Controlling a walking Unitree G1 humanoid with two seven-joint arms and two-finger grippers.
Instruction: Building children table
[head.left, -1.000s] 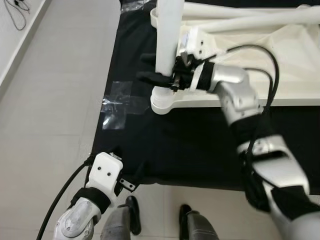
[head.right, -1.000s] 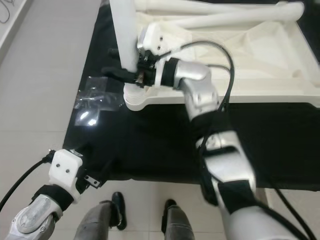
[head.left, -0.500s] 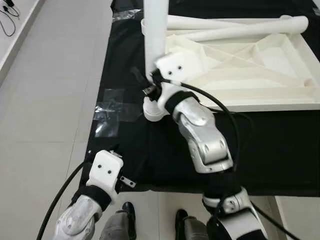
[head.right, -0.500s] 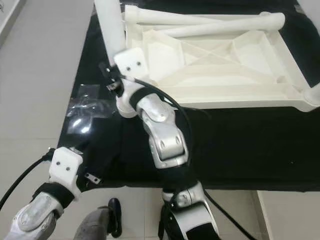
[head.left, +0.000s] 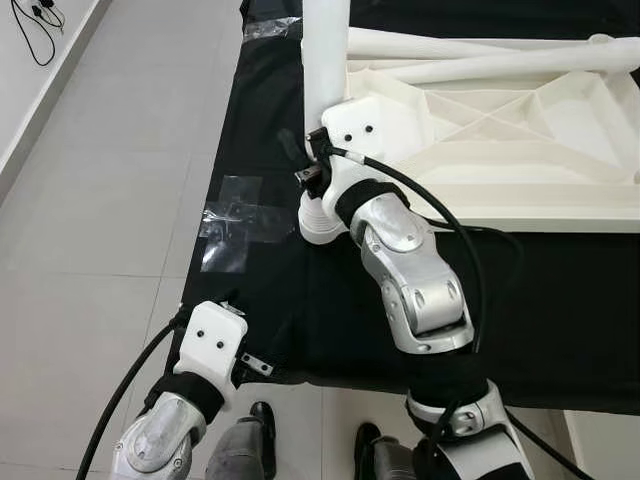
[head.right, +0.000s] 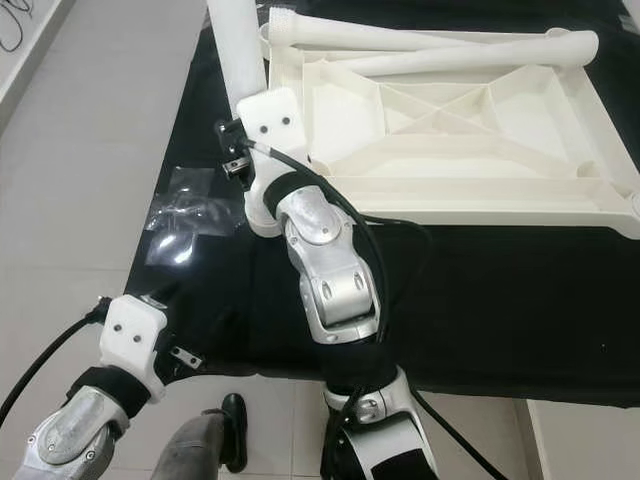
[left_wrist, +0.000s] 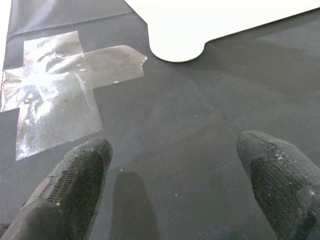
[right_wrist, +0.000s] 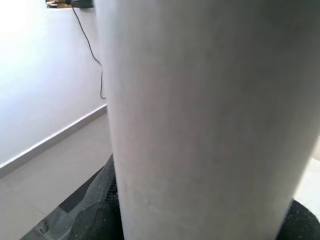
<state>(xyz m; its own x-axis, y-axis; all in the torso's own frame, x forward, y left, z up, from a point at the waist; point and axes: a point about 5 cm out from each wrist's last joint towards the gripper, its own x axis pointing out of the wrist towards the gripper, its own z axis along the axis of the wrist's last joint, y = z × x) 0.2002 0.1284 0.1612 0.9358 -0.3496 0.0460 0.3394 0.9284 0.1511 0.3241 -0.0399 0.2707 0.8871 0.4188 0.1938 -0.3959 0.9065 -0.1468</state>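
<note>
Right gripper (head.left: 300, 165) is clamped around the upright white leg (head.left: 324, 50) at upper centre, seated in the corner socket of the upturned children table (head.left: 500, 130). Two loose legs (head.left: 480, 62) are seen lying across the frame, so most fitting is judged undone. Left gripper (left_wrist: 172, 180) hangs open at lower left, over black cloth (head.left: 330, 300) covering the work table.

Black cloth (head.left: 300, 300) over a table, clear tape cross (head.left: 235, 215), grey tiles (head.left: 110, 180), wall cable (head.left: 40, 20)
</note>
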